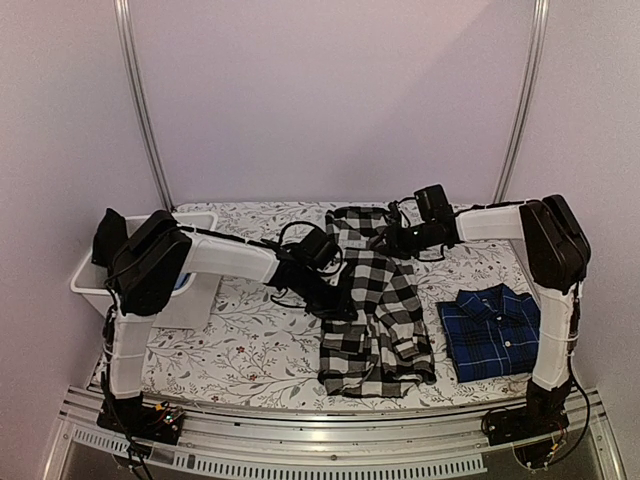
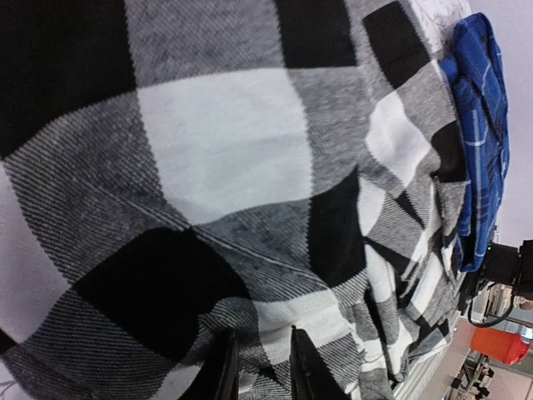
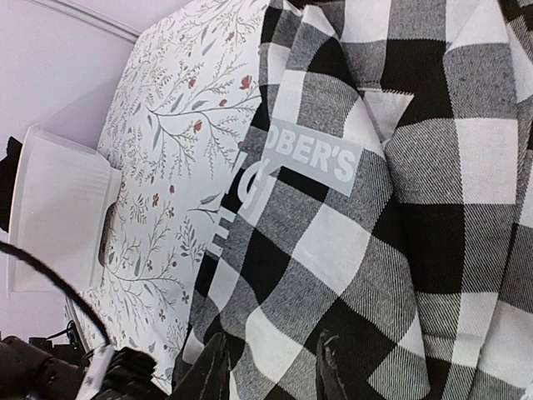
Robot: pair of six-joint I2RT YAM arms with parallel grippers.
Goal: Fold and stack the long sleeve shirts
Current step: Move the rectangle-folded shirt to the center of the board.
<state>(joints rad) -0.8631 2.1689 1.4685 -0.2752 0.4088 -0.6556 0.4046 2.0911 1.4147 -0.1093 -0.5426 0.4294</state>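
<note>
The black-and-white check shirt (image 1: 378,305) lies lengthwise mid-table, rumpled and partly folded. A grey printed label (image 3: 321,158) shows on it in the right wrist view. My left gripper (image 1: 335,303) is at the shirt's left edge, and its fingers (image 2: 304,367) are part open over the check cloth (image 2: 225,150). My right gripper (image 1: 386,243) is over the shirt's far part. Its jaws (image 3: 271,371) stand apart with flat check cloth between them. The navy plaid shirt (image 1: 490,332) lies folded at the right, apart from both grippers, and its edge (image 2: 479,125) shows in the left wrist view.
A white bin (image 1: 95,280) stands at the table's left edge, also visible as a white bin (image 3: 50,217) from the right wrist. The floral tablecloth (image 1: 250,345) covers the table. An orange object (image 2: 500,343) sits beyond the table's near edge.
</note>
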